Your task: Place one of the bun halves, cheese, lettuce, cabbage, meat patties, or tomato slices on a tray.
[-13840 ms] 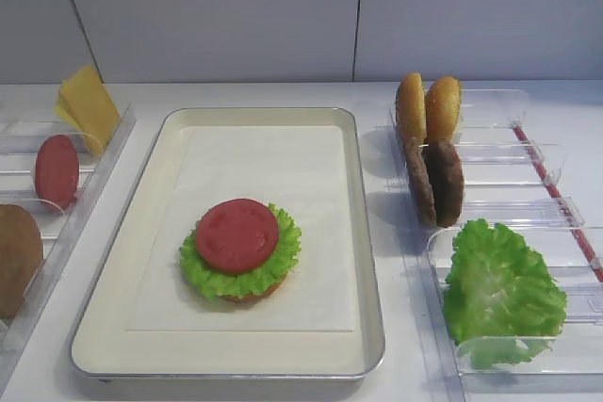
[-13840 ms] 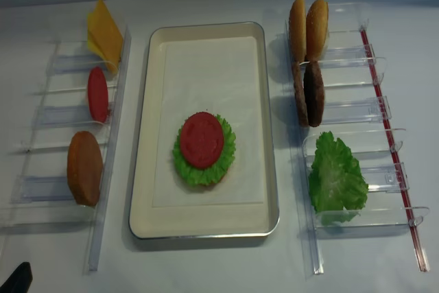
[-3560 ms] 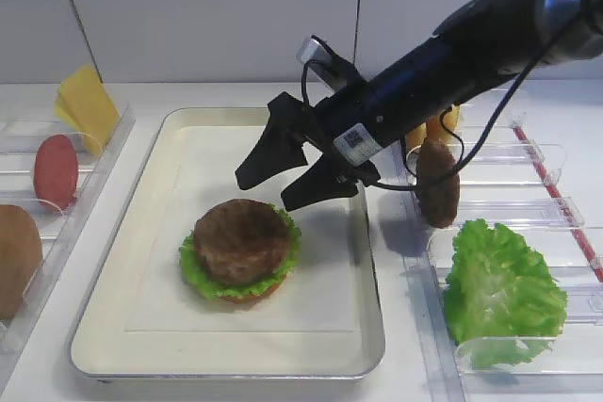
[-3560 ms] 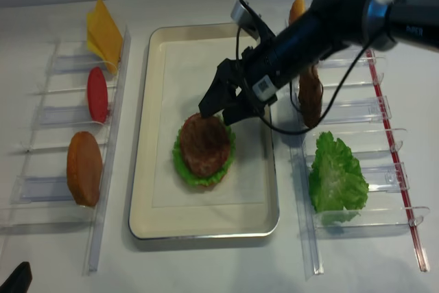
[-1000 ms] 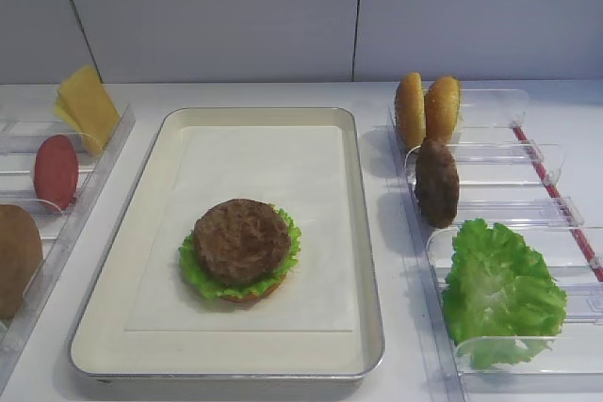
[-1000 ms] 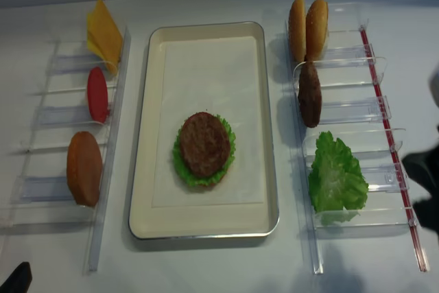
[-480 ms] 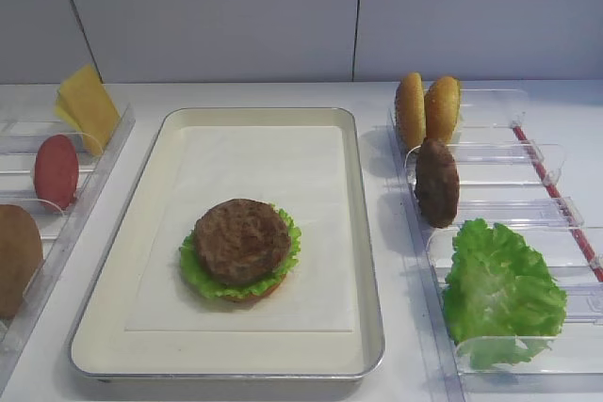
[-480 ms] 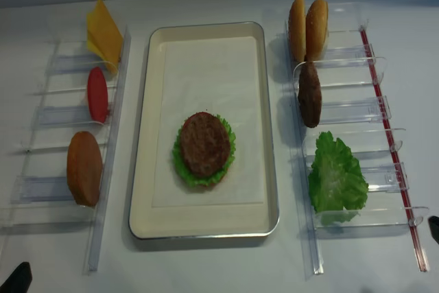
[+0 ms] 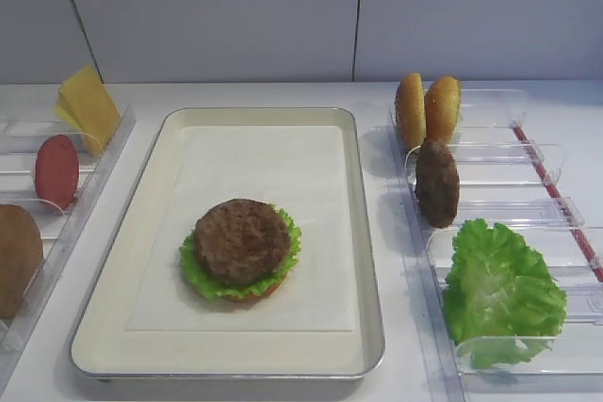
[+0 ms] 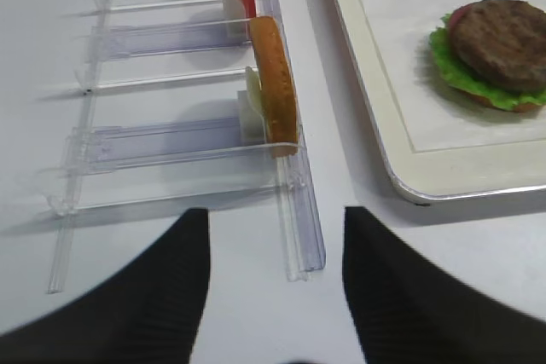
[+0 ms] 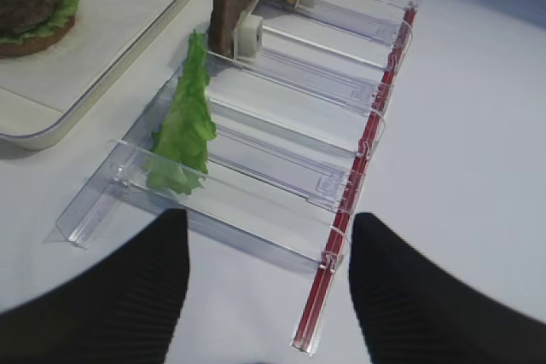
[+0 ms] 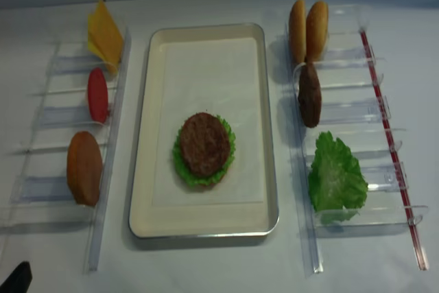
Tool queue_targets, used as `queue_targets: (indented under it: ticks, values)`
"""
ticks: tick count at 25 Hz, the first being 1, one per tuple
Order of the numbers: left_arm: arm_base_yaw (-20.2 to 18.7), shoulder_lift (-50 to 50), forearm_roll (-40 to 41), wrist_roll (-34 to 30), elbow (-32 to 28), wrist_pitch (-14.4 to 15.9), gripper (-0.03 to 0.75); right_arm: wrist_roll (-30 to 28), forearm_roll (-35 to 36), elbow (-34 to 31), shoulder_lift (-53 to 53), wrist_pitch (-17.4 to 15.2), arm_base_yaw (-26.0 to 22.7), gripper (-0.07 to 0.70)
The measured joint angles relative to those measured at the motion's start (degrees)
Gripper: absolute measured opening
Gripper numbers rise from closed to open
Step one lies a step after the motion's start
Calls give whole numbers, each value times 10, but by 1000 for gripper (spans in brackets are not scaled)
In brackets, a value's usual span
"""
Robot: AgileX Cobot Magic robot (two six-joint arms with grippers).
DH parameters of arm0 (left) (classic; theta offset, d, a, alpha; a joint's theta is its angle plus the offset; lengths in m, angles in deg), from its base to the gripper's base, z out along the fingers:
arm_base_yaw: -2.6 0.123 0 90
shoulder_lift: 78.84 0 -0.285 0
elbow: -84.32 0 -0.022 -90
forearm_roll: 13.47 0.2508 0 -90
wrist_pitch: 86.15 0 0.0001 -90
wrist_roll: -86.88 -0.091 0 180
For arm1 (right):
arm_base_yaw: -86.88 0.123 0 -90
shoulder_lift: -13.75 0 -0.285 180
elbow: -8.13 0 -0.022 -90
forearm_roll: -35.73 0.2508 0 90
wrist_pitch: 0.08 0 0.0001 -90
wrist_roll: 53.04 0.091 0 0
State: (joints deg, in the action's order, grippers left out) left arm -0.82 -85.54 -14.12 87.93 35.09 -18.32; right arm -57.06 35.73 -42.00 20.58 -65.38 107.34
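On the cream tray (image 9: 367, 233) a meat patty (image 9: 242, 239) tops a stack of lettuce (image 9: 283, 265) and a bun half (image 9: 252, 295). The right rack holds two upright bun halves (image 9: 429, 108), one patty (image 9: 437, 182) and a lettuce leaf (image 9: 499, 289). In the left rack stand cheese (image 9: 87, 105), a tomato slice (image 9: 57, 171) and a bun half (image 9: 17, 256). My right gripper (image 11: 269, 287) is open and empty over the table, near the lettuce rack's front end. My left gripper (image 10: 275, 279) is open and empty in front of the left rack. Only a dark arm tip reaches into the overhead view.
Clear plastic racks (image 12: 357, 111) flank the tray on both sides. A red strip (image 11: 363, 159) runs along the right rack's outer edge. A grey wall stands behind the table. A small dark tip (image 12: 15, 279) shows at the bottom left corner.
The right arm's dark shape at the right edge of the overhead view has drawn back out of sight. The stack on the tray and the racks have not moved.
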Motion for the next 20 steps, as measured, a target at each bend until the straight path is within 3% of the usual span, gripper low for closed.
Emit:
queue_targets:
  ticks: [20]
  values:
    - [0,0,0,0,0,0,351,7,0,0,0,0,0,437]
